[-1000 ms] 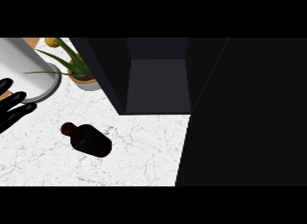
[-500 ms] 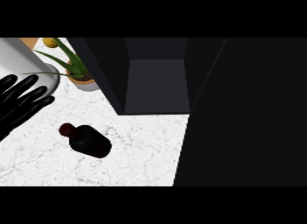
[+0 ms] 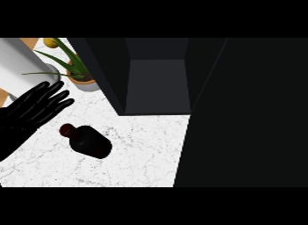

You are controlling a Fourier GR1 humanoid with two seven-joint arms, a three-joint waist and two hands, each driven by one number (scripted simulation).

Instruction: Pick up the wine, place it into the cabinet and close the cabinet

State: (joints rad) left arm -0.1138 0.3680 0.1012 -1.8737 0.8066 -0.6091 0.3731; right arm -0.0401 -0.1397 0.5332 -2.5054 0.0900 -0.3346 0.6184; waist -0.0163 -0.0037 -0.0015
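head view, looking steeply down on a white marbled counter (image 3: 137, 149): much of the right side is lost to a large dark mass, where no detail can be made out. the robot's left hand (image 3: 26, 115) enters from the left edge, black against the stone, its forearm cut off by the frame. its fingers (image 3: 52, 90) are straight and spread apart, holding nothing, with the tips pointing up and right toward a plant pot, beside a white cylinder (image 3: 17, 70) that is itself cropped at the upper left. the right hand does not show.

the wine (image 3: 88, 140), a dark squat bottle, lies on the counter just beside the left hand and clear of it. its long axis runs on a diagonal, the neck and cap pointing to the upper left, the broad base to the lower right. label and colour are hard to read against its dark body.

behind it the cabinet (image 3: 157, 79) stands open, a dark recess with a grey floor. the potted plant (image 3: 75, 72) sits between the cylinder and the cabinet's left wall, its pot partly hidden by leaves.
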